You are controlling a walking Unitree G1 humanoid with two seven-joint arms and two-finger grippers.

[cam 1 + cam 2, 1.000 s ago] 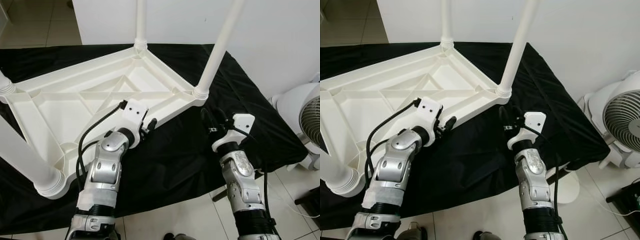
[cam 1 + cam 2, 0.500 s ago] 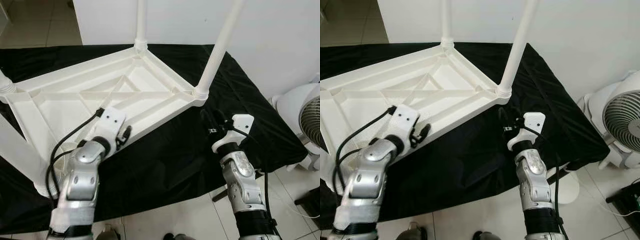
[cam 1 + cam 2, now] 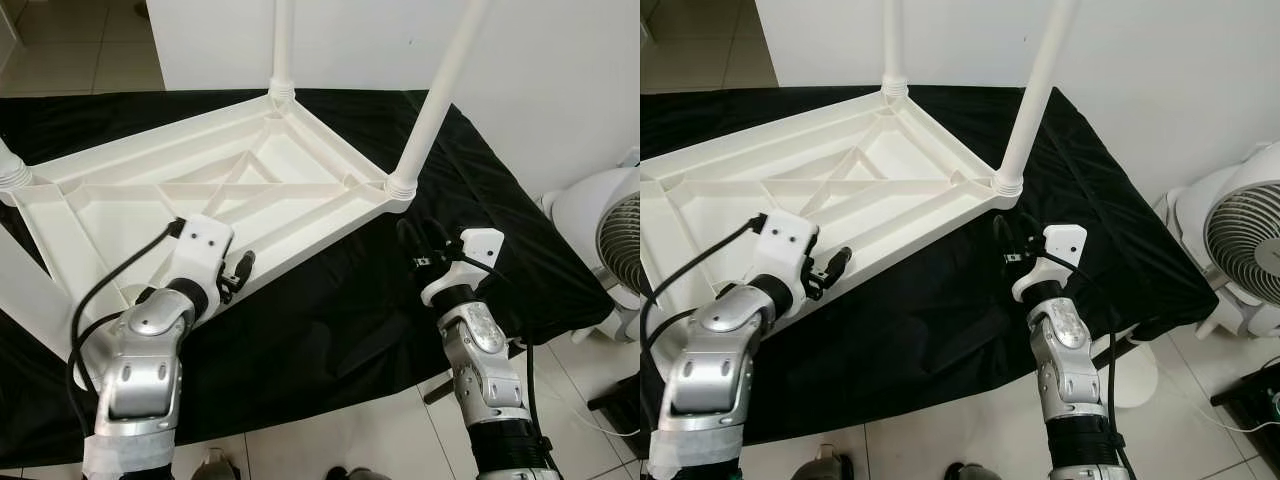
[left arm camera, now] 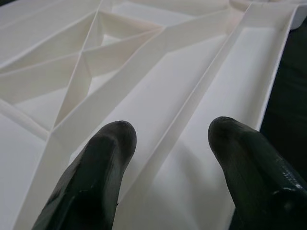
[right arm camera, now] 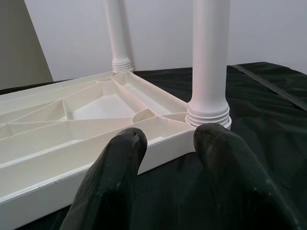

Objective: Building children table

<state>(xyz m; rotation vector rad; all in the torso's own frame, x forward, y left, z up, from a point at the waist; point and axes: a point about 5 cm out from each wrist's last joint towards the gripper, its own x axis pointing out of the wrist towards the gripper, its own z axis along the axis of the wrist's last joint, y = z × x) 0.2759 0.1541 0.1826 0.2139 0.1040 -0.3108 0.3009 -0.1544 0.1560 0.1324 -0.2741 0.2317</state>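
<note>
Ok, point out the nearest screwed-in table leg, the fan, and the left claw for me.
table leg (image 3: 432, 110), left eye view, on the middle of its white shaft.
fan (image 3: 1238, 238), right eye view, on its round grille.
left claw (image 4: 168, 139), left wrist view, midway between its two black fingertips.

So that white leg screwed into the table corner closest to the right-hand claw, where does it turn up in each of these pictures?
Left eye view: the near right leg rises from the upturned table, above the right gripper.
Right eye view: the same leg, right of centre.
Left wrist view: I cannot make it out past the left gripper.
Right wrist view: upright just beyond the fingertips.
Shared landmark: its ribbed collar at the corner.
</note>
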